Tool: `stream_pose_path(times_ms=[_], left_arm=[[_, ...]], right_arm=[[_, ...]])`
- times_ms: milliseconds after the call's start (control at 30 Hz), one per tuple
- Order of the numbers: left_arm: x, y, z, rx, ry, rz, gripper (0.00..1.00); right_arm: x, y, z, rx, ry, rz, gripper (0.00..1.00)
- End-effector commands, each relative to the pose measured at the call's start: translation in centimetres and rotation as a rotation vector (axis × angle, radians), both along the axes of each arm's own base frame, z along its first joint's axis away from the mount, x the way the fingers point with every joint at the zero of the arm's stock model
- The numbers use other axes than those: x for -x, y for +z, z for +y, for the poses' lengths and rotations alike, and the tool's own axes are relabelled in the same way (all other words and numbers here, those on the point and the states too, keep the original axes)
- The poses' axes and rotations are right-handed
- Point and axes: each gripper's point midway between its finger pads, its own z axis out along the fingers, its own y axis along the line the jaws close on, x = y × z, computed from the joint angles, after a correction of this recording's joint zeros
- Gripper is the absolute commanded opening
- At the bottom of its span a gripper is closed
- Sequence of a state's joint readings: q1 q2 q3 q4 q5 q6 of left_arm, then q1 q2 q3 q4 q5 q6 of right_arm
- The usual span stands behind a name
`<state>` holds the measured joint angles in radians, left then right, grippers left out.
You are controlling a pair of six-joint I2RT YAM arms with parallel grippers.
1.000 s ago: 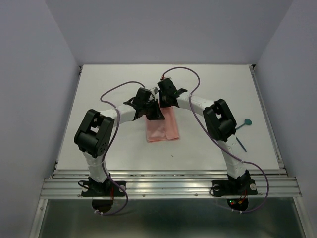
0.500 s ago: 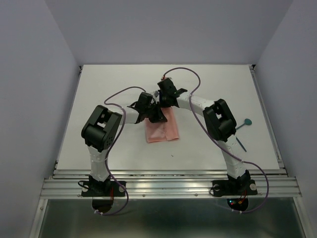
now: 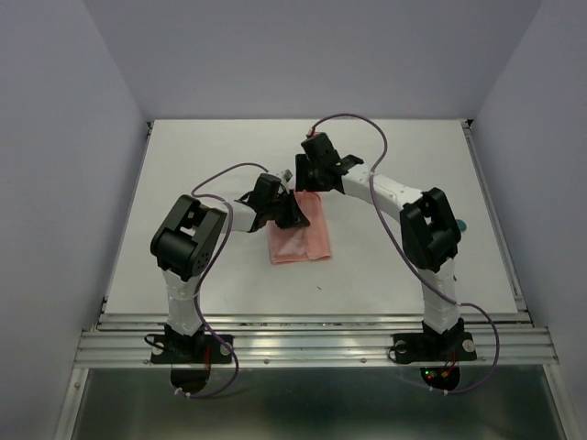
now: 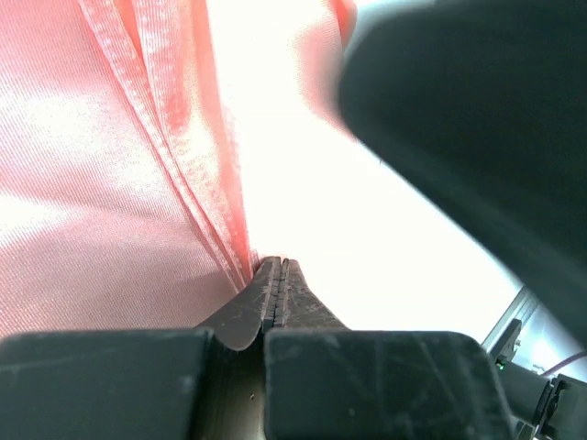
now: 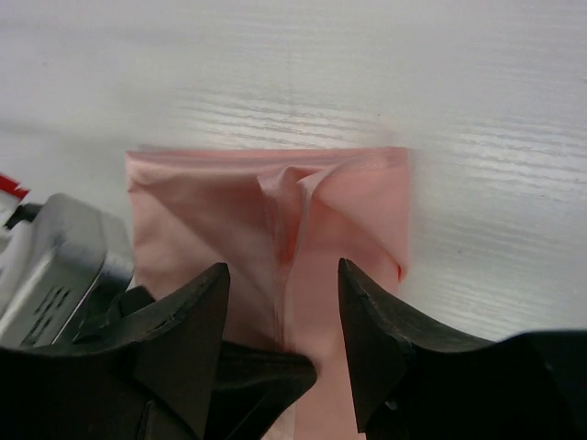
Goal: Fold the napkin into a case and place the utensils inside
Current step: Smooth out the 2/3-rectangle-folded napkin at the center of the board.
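We see that the right gripper (image 3: 310, 176) has just opened: its fingers (image 5: 188, 321) were clenched a moment before, and now they stand apart and empty, a little above the far edge of the napkin (image 3: 301, 236). The right arm has also lifted, so we think it has let go of the cloth after a fold. The napkin lies flat on the table (image 3: 211, 156), near the middle and a little to the left, as a folded rectangle. In the right wrist view a small raised pleat is visible in the napkin (image 5: 344, 197) near its far edge. The left gripper (image 3: 290, 213) is clenched at the middle of the cloth. In its own view the tips (image 4: 272, 275) meet where the layered edges of the cloth (image 4: 138, 183) end, but we cannot tell if a layer is really pinched between them. Of the utensils (image 3: 461, 225) only a small teal bit shows, at the right, just beside the elbow of the right arm and well apart from the napkin. In our judgement the folding is not finished, because the cloth is still wide for a case, and the utensils are not yet inside.
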<state>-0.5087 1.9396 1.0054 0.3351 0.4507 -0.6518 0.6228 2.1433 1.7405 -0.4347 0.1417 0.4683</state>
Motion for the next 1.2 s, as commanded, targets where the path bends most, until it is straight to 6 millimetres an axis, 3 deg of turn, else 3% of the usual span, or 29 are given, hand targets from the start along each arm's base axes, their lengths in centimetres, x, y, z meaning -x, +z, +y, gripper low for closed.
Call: stream_pose_path(times_ms=[0,133,200,300,367,500,800,1000,1167], left_arm=[[1.2,-0.8,0.5,-0.028,-0.014,0.023,0.00],[1.4,-1.0,0.6,-0.031,-0.021,0.026,0.00],[1.4,-0.8,0.6,-0.029,-0.019,0.023,0.00],[1.4,-0.8,0.7,-0.028,-0.019,0.021,0.00],[1.4,-0.8,0.8,-0.027,-0.017,0.022,0.00],[1.3,-0.6,0.8,-0.024,-0.017,0.018,0.00],[1.0,-0.2,0.8,-0.020,-0.014,0.011,0.00],[0.9,0.2,0.8,-0.016,-0.011,0.005,0.00],[0.6,1.7,0.3,0.010,-0.019,-0.011,0.00]], right_arm=[[1.3,5.1,-0.5,-0.048,0.000,-0.066,0.57],[2.3,5.0,-1.7,-0.033,-0.029,-0.060,0.57],[3.2,3.8,-2.4,-0.016,-0.038,-0.034,0.56],[3.7,3.5,-3.5,-0.024,-0.068,-0.031,0.38],[5.1,2.8,-4.3,-0.030,-0.077,-0.014,0.20],[7.1,2.4,-4.3,-0.089,-0.049,0.007,0.02],[11.7,-1.2,-3.6,-0.196,0.037,0.128,0.01],[12.5,-3.4,-3.8,-0.189,0.038,0.167,0.01],[13.5,-6.7,-3.9,-0.179,0.040,0.234,0.01]])
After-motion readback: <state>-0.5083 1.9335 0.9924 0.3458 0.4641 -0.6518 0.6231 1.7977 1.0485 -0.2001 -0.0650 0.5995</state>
